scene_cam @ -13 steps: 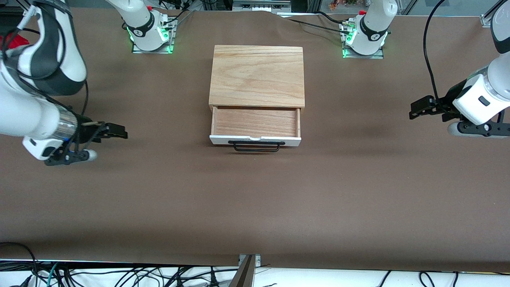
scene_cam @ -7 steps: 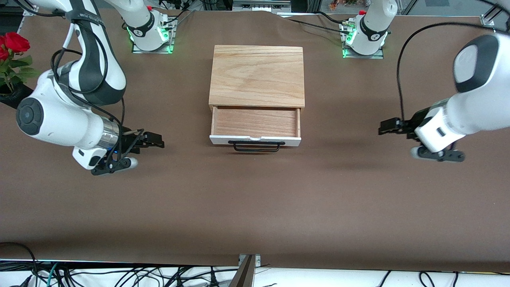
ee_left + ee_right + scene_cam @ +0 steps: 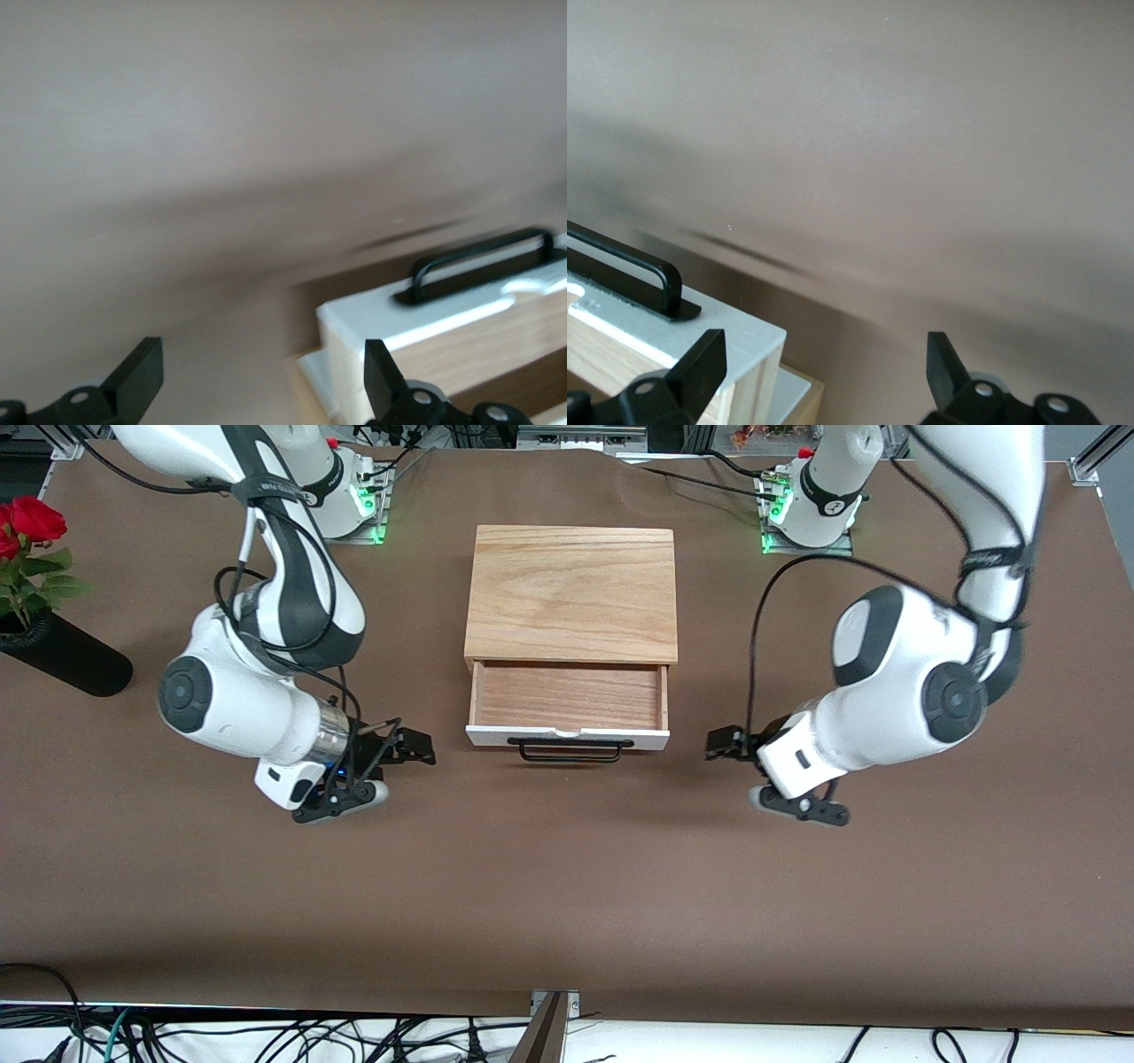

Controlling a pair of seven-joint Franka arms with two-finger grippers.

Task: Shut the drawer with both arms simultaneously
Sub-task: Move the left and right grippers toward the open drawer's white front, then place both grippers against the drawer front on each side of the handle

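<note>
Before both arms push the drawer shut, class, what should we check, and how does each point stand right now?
1. Drawer open and needing the push: ok.
2. Nothing lying inside the drawer to jam it: ok, only bare wood shows.
3. Left end effector beside the white front panel, fingers open: ok.
4. Right end effector beside the panel's other end, fingers open: ok.
5. Both end effectors touching the panel: not ok, each is apart from it.
6. Handle free of both end effectors: ok.

Red roses in black vase
</note>
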